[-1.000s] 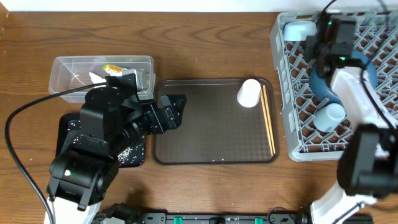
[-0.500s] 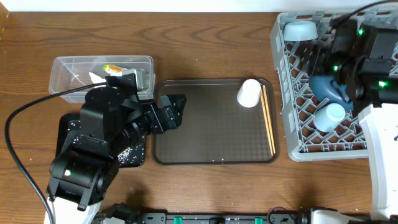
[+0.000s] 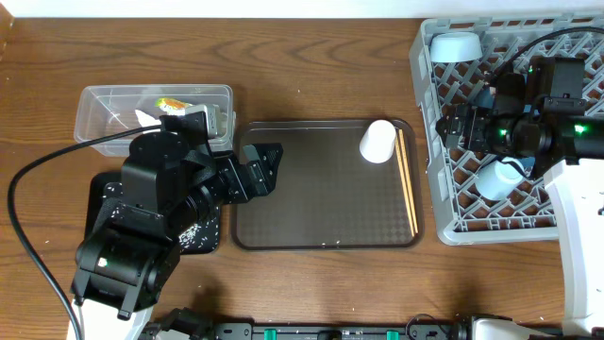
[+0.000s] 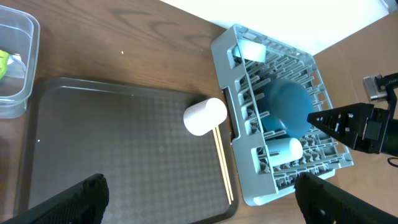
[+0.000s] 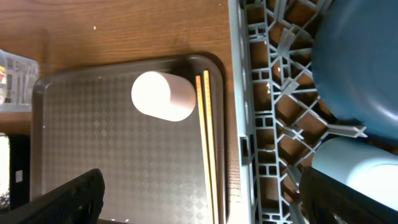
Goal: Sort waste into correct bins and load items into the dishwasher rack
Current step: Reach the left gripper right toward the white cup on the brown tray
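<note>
1. The tub (image 3: 104,113) holds a wrapper (image 3: 172,102); rice (image 3: 193,234) lies on the black tray (image 3: 209,247).
2. The left gripper (image 3: 267,166) has its jaws spread wide and empty, at the brown tray's (image 3: 321,212) left edge.
3. The white cup (image 3: 377,141) stands upside down on the brown tray, with the chopsticks (image 3: 409,187) just beside it.
4. The rack (image 3: 432,203) holds the small bowl (image 3: 455,44), big bowl (image 4: 287,107) and pale cup (image 3: 497,178). The right gripper (image 3: 451,130) hangs over it, jaws wide apart and empty.

Perhaps a robotics lab: wooden table (image 3: 311,76), white wall (image 3: 236,8), dish rack (image 3: 481,229), cabled robot arm (image 3: 142,208).
</note>
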Motion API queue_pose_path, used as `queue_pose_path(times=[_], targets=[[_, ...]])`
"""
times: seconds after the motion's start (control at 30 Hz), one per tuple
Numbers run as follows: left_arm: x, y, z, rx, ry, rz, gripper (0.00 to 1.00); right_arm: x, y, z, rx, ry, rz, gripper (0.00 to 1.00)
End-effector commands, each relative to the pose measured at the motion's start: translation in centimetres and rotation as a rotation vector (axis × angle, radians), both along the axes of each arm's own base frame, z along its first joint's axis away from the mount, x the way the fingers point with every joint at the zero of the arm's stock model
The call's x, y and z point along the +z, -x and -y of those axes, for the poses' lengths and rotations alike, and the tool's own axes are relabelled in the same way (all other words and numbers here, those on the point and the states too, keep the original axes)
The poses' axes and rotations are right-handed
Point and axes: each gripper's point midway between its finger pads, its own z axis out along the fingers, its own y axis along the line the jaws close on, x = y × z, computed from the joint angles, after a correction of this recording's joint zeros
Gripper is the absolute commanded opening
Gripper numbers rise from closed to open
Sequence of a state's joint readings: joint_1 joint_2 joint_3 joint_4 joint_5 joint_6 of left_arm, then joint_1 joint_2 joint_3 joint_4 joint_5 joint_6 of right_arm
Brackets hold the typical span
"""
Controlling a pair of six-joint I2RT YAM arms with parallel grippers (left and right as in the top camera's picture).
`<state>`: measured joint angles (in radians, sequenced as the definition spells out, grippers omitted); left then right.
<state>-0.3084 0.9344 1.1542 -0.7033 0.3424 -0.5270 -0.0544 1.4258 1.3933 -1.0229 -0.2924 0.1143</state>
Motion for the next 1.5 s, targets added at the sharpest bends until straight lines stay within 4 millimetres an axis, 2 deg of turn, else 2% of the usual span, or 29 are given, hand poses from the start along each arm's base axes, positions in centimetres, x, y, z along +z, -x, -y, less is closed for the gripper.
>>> queue_pose_path(times=[0.0,0.3,0.37,0.47,0.6,0.87,0.97,1.1,1.13,1.27,1.3,1.47], targets=[[0.7,0.0,0.1,-0.008,0.01,0.015,0.98,0.1,0.1,-0.3,0.004,0.012,0.003,0.99],[0.9,-0.1,0.1,-0.002,0.021,0.018,0.98,0.1,0.1,-0.3,0.003,0.012,0.002,0.99],[0.3,-0.3,0.3,0.001,0.023,-0.004,0.98,0.1,0.1,-0.3,0.003,0.012,0.002,0.99],[-1.8,-1.0,1.3,0.001,0.033,-0.093,0.98,0.1,0.1,-0.3,0.004,0.012,0.002,0.99],[-5.0,-3.2,4.5,-0.053,0.022,-0.163,0.98,0.1,0.1,-0.3,0.003,0.012,0.002,0.99],[-10.7,-7.1,13.7,-0.222,0.064,-0.21,1.0,0.1,0.1,-0.3,0.004,0.012,0.002,0.99],[-11.8,-8.1,16.4,-0.278,0.111,-0.195,0.84,0.1,0.1,-0.3,0.003,0.012,0.002,0.99],[-12.6,-9.3,18.7,-0.316,0.16,-0.159,0.59,0.1,0.1,-0.2,0.003,0.012,0.002,0.99],[-12.7,-9.6,19.2,-0.323,0.168,-0.145,0.43,0.1,0.1,-0.3,0.003,0.012,0.002,0.99],[-13.2,-9.8,20.9,-0.353,0.182,-0.112,0.13,0.1,0.1,-0.3,0.003,0.012,0.002,0.99],[-13.4,-9.8,21.2,-0.359,0.185,-0.107,0.09,0.1,0.1,-0.3,0.003,0.012,0.002,0.99],[-14.8,-10.2,22.4,-0.354,0.171,-0.093,0.1,0.1,0.1,-0.2,0.003,0.012,0.002,0.99]])
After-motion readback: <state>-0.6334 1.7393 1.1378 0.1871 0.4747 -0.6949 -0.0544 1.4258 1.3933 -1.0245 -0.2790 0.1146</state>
